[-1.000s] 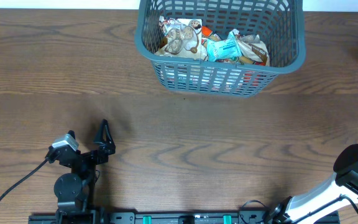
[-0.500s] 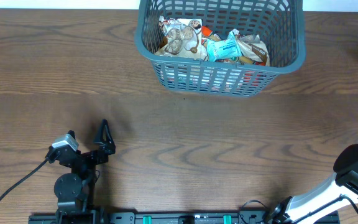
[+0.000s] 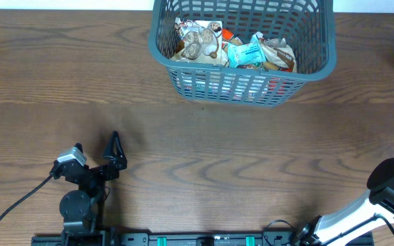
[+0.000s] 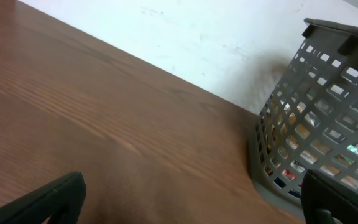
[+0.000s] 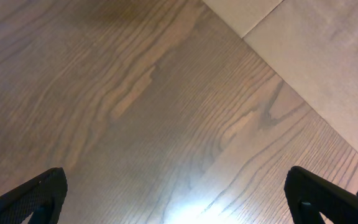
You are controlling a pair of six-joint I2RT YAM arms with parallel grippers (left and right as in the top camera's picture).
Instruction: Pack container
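The desk point(image 3: 197, 137) is a dark brown wood-grain top with long wavy streaks running across it, and it fills nearly all of the overhead view. Along its far edge a thin pale strip point(image 3: 60, 5) shows. In the left wrist view a white wall point(image 4: 185, 37) with faint grey scuffs rises behind that edge. In the right wrist view the desk's edge runs diagonally; beyond it lies a tan floor point(image 5: 316, 56) crossed by a thin seam point(image 5: 263, 18). A bright glare point(image 5: 194, 211) sits on the wood.
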